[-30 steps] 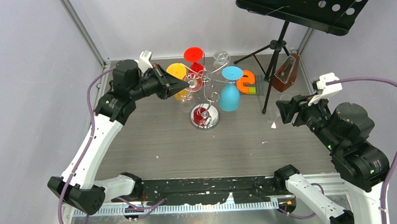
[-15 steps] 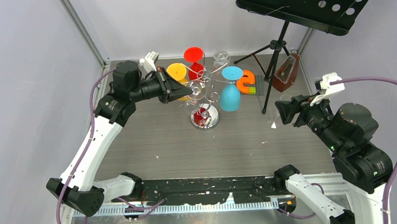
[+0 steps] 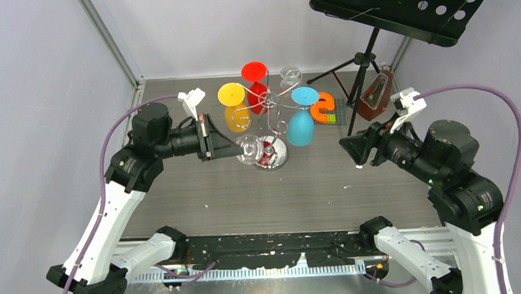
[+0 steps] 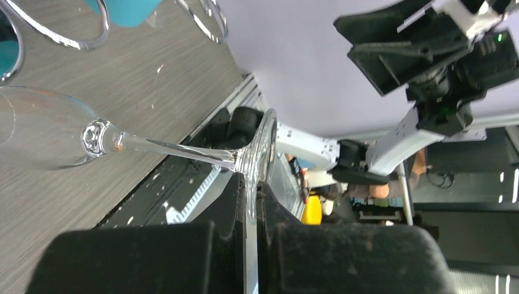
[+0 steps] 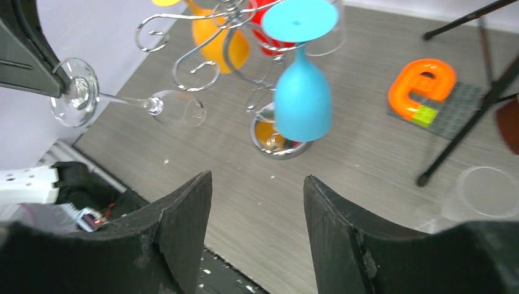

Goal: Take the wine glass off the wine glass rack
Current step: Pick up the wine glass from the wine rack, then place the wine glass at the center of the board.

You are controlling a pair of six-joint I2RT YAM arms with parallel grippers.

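While off the rack (image 3: 275, 157), wine glass (image 4: 101, 136) foot between left jaws.

The clear wine glass (image 4: 171, 150), partly seen
Its bowl is clipped by the edge; its foot rim is covered by the left hand (image 4: 250, 184).

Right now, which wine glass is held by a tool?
The clear glass, pinched at its foot by the left tool and lying sideways beside the rack. The yellow glass, red glass and blue glass hang upside down on the rack.

walls (image 3: 195, 31): pale lilac | tbl (image 3: 246, 193): grey wood-grain | music stand (image 3: 397, 5): black, back-R corner
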